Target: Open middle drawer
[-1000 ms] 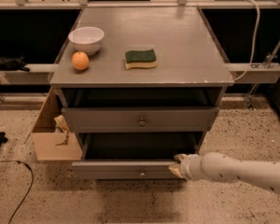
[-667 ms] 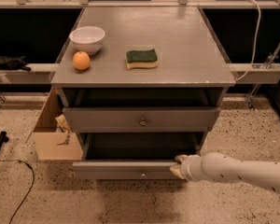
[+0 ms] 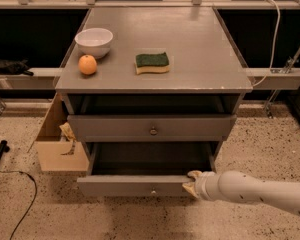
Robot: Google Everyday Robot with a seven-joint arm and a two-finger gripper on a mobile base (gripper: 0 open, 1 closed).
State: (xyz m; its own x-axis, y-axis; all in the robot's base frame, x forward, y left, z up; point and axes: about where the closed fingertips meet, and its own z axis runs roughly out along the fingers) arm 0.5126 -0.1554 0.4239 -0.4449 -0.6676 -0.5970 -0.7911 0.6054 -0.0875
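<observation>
The grey cabinet (image 3: 155,39) stands in the middle of the camera view. Its middle drawer (image 3: 135,185) is pulled out towards me, its dark inside showing, with a small round knob (image 3: 153,190) on its flat front. The top drawer front (image 3: 115,126) with its own knob (image 3: 153,131) sits above it, a little way out. The lowest drawer is hidden beneath the middle one. My gripper (image 3: 192,182), on a white arm (image 3: 255,190) coming in from the right, is at the right end of the middle drawer's front, against its top edge.
On the cabinet top are a white bowl (image 3: 94,41), an orange (image 3: 87,64) and a green-and-yellow sponge (image 3: 152,62). An open cardboard box (image 3: 57,144) stands on the speckled floor at the cabinet's left. A black cable (image 3: 25,194) lies on the floor at the left.
</observation>
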